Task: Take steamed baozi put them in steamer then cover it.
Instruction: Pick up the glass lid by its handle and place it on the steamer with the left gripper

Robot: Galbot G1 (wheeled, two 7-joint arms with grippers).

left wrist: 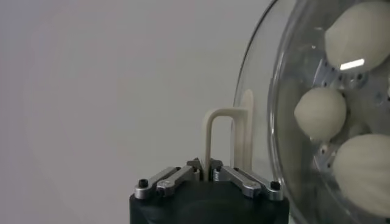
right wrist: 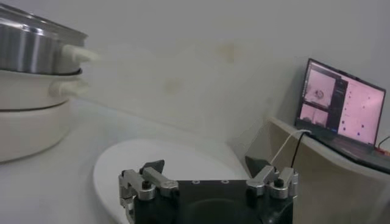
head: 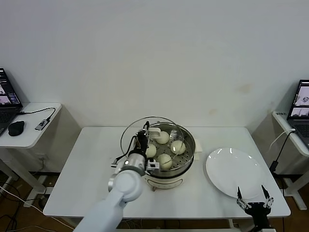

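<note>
The steel steamer (head: pixel 187 153) stands mid-table on its white base, with several pale baozi (head: pixel 177 147) on its perforated tray. My left gripper (head: pixel 144 136) is shut on the cream handle (head: pixel 154 131) of the glass cover (head: pixel 131 134). It holds the cover roughly level over the pot's left side. In the left wrist view the handle (left wrist: pixel 210 137) runs between the shut jaws of the left gripper (left wrist: pixel 205 173), and baozi (left wrist: pixel 321 112) show through the cover's glass (left wrist: pixel 259 91). My right gripper (head: pixel 254 199) hangs open and empty at the table's front right.
A flat white plate (head: pixel 231 171) lies right of the steamer; in the right wrist view the plate (right wrist: pixel 164 155) is just beyond the right gripper (right wrist: pixel 205 165), with the steamer (right wrist: pixel 36 49) farther off. Side desks with laptops (head: pixel 299 104) flank the table.
</note>
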